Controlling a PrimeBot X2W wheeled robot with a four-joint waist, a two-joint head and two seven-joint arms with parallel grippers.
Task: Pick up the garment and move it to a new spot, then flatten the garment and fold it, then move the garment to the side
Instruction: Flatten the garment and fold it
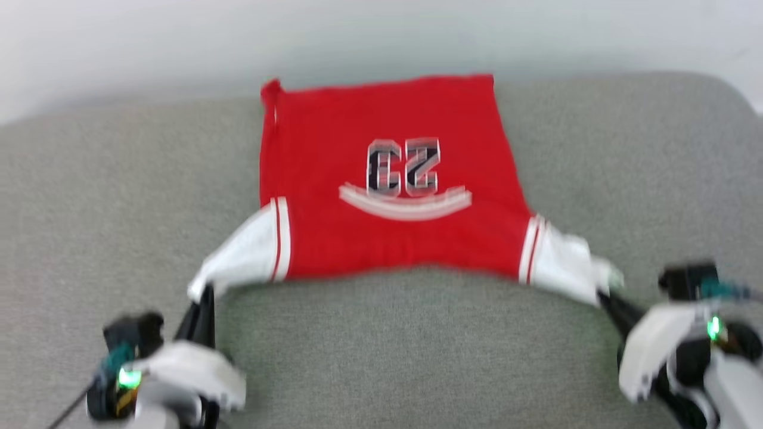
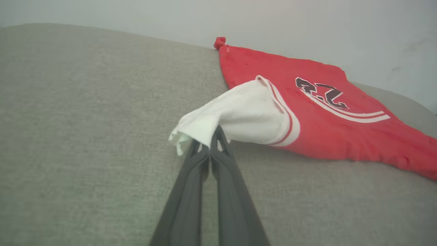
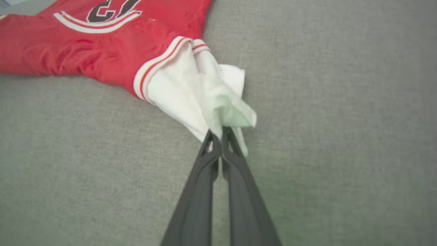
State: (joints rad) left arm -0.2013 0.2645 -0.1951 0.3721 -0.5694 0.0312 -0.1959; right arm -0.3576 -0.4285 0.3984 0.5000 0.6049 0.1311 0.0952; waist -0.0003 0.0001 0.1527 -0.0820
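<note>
As tools (image 2: 205,145) (image 3: 222,136) pinch garment (image 1: 357,250) edges, cushion (image 1: 387,345) around

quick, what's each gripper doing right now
left gripper: closed on a white sleeve of the jersey
right gripper: closed on the other sleeve

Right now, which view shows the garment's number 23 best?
The head view: the whole 23 sits centred on the garment, though blurred. The left wrist view shows it sharper but slanted; the right wrist view crops it at the frame edge.
</note>
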